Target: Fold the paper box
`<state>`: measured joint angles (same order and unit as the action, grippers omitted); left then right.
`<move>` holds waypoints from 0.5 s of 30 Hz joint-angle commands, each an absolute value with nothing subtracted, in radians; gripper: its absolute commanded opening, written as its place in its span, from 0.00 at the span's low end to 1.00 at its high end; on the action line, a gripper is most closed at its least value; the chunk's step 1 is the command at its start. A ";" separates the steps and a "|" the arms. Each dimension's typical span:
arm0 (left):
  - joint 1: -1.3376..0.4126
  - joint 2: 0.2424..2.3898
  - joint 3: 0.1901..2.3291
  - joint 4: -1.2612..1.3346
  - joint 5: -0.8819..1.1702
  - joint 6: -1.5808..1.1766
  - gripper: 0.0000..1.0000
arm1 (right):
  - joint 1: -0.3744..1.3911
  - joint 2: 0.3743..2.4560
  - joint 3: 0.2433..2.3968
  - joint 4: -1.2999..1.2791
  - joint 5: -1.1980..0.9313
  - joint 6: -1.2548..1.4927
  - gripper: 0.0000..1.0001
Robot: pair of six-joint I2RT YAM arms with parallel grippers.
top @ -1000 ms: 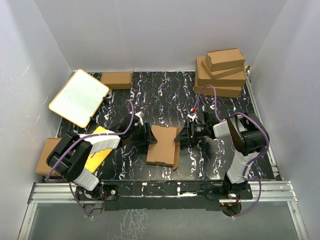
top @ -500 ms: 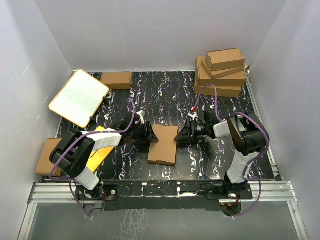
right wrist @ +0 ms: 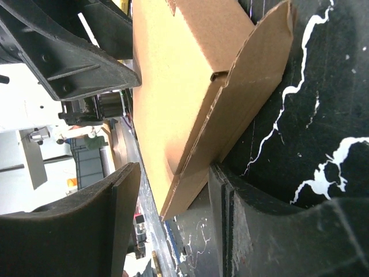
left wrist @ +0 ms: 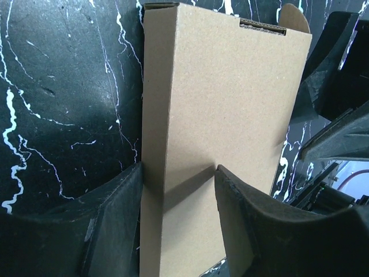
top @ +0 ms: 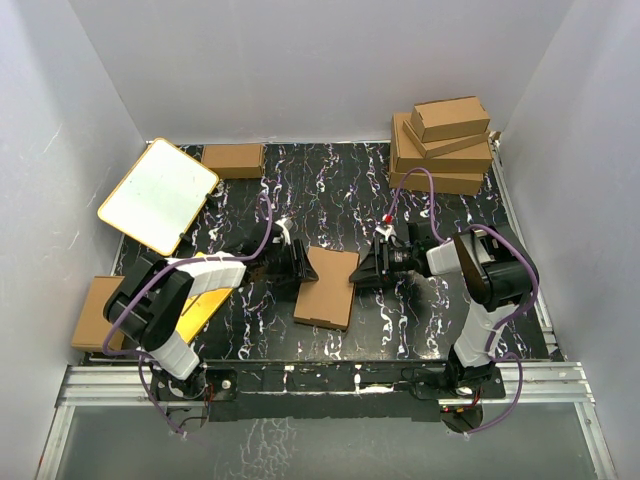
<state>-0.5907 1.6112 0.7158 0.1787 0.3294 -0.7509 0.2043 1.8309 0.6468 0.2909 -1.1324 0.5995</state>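
Note:
The paper box (top: 327,290) is a thin brown cardboard mailer lying mid-table between both arms, its lid face up (left wrist: 225,104). My left gripper (top: 300,268) holds its left edge. In the left wrist view, one finger (left wrist: 124,196) presses the side wall and the other (left wrist: 230,190) bears on the top face, so the left gripper (left wrist: 179,170) is shut on the box. My right gripper (top: 360,272) is at the box's right edge. In the right wrist view the box (right wrist: 173,75) and its side flap rest against one finger (right wrist: 230,196). The other finger (right wrist: 124,190) stands apart, so the right gripper (right wrist: 176,167) is open.
A stack of brown boxes (top: 442,140) stands at the back right. A white board with an orange rim (top: 158,195) leans at the back left, beside a flat brown box (top: 232,160). A yellow card (top: 200,308) and another brown box (top: 90,310) lie under my left arm.
The flap that stuck out on the box's right side now lies folded against it. The box has turned slightly, and my left gripper has shifted slightly with it. The right jaws have narrowed a little.

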 commanded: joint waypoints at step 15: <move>-0.570 1.574 0.760 0.106 0.336 -0.714 0.55 | 0.156 1.841 0.833 -0.109 -1.187 0.099 0.64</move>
